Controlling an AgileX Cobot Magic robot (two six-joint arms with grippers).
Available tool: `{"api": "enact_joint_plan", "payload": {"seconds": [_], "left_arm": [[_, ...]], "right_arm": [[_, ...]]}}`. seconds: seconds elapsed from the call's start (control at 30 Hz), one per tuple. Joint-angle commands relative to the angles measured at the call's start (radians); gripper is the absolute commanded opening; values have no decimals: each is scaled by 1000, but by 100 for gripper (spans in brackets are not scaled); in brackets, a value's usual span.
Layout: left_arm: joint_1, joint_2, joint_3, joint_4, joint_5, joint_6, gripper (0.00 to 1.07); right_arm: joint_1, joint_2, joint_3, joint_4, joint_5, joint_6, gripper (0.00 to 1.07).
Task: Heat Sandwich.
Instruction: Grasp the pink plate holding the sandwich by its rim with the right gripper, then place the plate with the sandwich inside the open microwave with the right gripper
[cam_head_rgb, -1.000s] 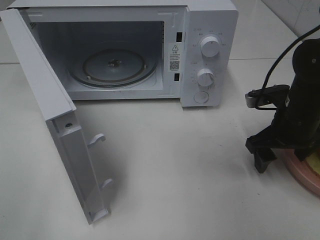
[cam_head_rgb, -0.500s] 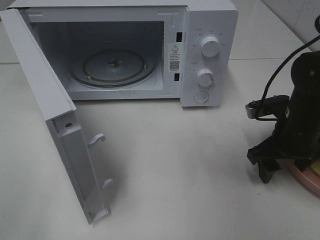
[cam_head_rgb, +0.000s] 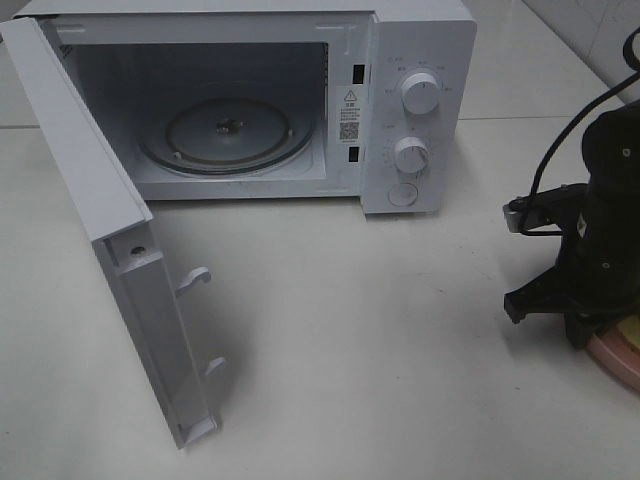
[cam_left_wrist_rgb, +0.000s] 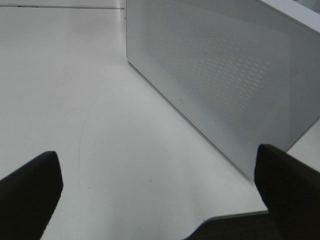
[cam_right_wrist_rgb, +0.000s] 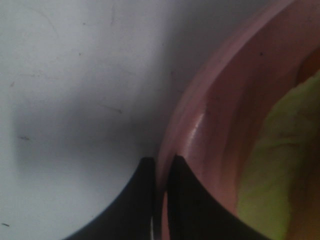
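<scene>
The sandwich (cam_head_rgb: 632, 331) lies on a round pink plate (cam_head_rgb: 610, 354) at the right edge of the table, mostly hidden by my right arm. Its pale yellow-green filling (cam_right_wrist_rgb: 275, 170) shows in the right wrist view. My right gripper (cam_right_wrist_rgb: 160, 161) is shut on the plate's raised rim (cam_right_wrist_rgb: 215, 110), one finger outside and one inside. In the high view that gripper (cam_head_rgb: 578, 332) stands low over the plate's left edge. The left gripper (cam_left_wrist_rgb: 157, 165) is open with nothing between its fingers, and it faces the microwave door's perforated panel (cam_left_wrist_rgb: 220, 85).
A white microwave (cam_head_rgb: 420, 60) stands at the back, its door (cam_head_rgb: 100, 230) swung wide open toward the front left. A glass turntable (cam_head_rgb: 225, 135) sits inside. Two knobs (cam_head_rgb: 419, 93) are on its right panel. A black cable loops above my right arm.
My right gripper came down and to the right over the plate's edge, and its jaws went from wide apart to closed on the rim. The left gripper did not move.
</scene>
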Motion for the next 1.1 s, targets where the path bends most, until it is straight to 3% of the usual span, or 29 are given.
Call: {"api": "enact_joint_plan", "payload": {"seconds": [0.03, 0.4, 0.63, 1.1], "left_arm": [[-3, -17, 3, -1, -13, -7, 99], [-3, -17, 3, -1, -13, -7, 99], [-3, -17, 3, -1, -13, -7, 99], [-3, -17, 3, -1, -13, -7, 99]], "right_arm": [[-1, 3, 4, -9, 15, 9, 0], [2, 3, 2, -18, 74, 32, 0], [86, -10, 2, -169, 124, 159, 0], [158, -74, 2, -215, 202, 187, 0]]}}
